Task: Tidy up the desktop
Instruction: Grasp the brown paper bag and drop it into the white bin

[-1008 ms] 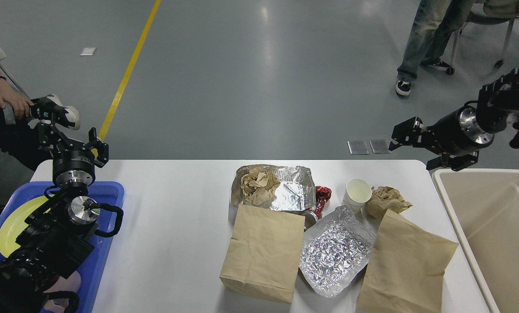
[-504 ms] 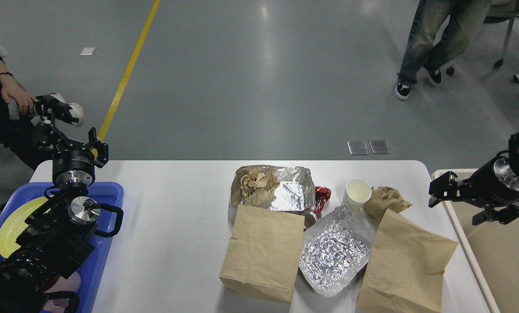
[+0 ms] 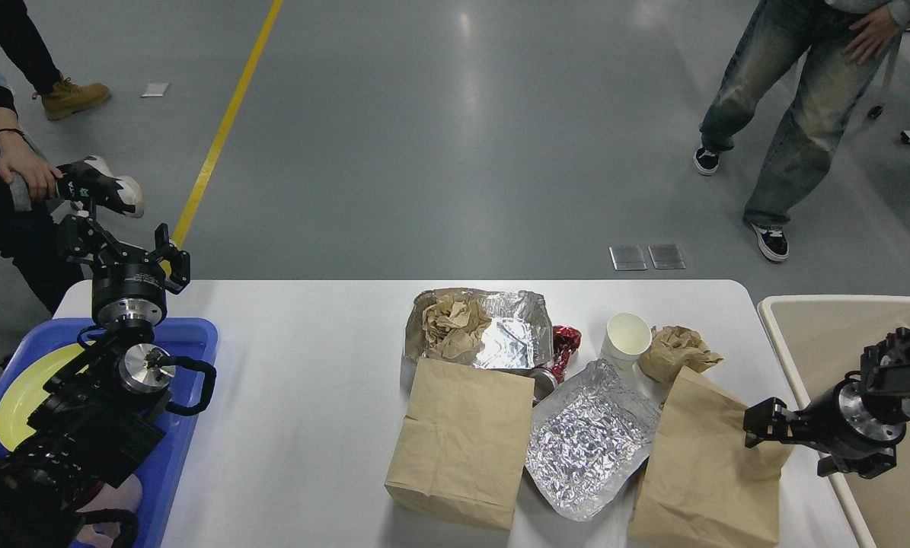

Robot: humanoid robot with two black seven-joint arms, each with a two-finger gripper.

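Note:
The white desktop (image 3: 310,365) holds litter at its middle and right. A foil tray (image 3: 512,327) has crumpled brown paper (image 3: 451,323) in it. In front lie a flat paper bag (image 3: 462,441), a crinkled foil sheet (image 3: 588,438) and a second paper bag (image 3: 710,464). A red wrapper (image 3: 565,342), a white paper cup (image 3: 626,339) and a brown paper wad (image 3: 675,350) sit behind. My right gripper (image 3: 786,447) is open and empty at the second bag's right edge. My left gripper (image 3: 127,247) is open and empty above the desktop's far left corner.
A blue tray (image 3: 192,335) with a yellow plate (image 3: 24,384) lies at the left, under my left arm. A beige bin (image 3: 835,304) stands off the right edge. A seated person is beyond the left corner; another stands far right on the floor.
My right arm has swung down and toward me, from above the bin's far rim to the second bag's right edge. The left arm has not moved. The people behind have shifted.

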